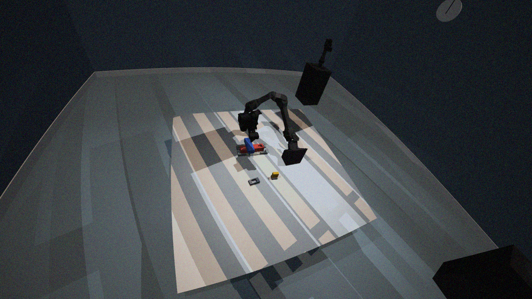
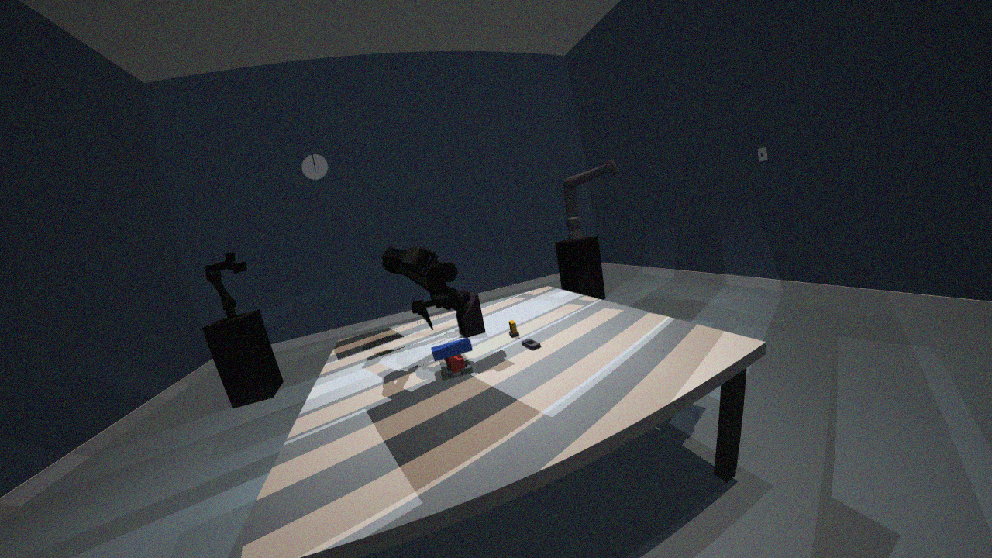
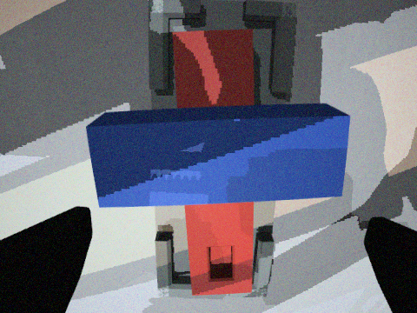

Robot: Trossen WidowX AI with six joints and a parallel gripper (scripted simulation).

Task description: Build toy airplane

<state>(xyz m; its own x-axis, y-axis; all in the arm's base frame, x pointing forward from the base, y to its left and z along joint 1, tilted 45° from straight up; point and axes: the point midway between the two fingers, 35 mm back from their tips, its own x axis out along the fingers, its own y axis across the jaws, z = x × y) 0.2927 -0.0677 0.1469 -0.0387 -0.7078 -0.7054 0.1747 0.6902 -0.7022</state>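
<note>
The red fuselage (image 1: 259, 147) (image 2: 455, 363) (image 3: 220, 226) lies lengthwise in the grey cradle (image 1: 256, 153) (image 3: 284, 61), and looks flat. The blue wing (image 1: 248, 145) (image 2: 451, 348) (image 3: 221, 161) lies crosswise on top of it; its tab and socket are hidden under it. The tail socket (image 3: 221, 263) is empty in the wrist view. The yellow tail fin (image 1: 275, 174) (image 2: 513, 327) stands upright in a small dark holder, away from the cradle. My gripper (image 1: 248, 135) (image 3: 234, 228) is wide open and empty above the fuselage, its fingers on either side of it in the wrist view, clear of the wing.
A small dark block with an opening (image 1: 254, 181) (image 2: 531, 343) lies near the tail fin. The arm's black base (image 1: 294, 156) (image 2: 470, 318) stands on the table close to the cradle. Other arms on black pedestals (image 1: 313, 83) (image 2: 242, 358) stand off the table.
</note>
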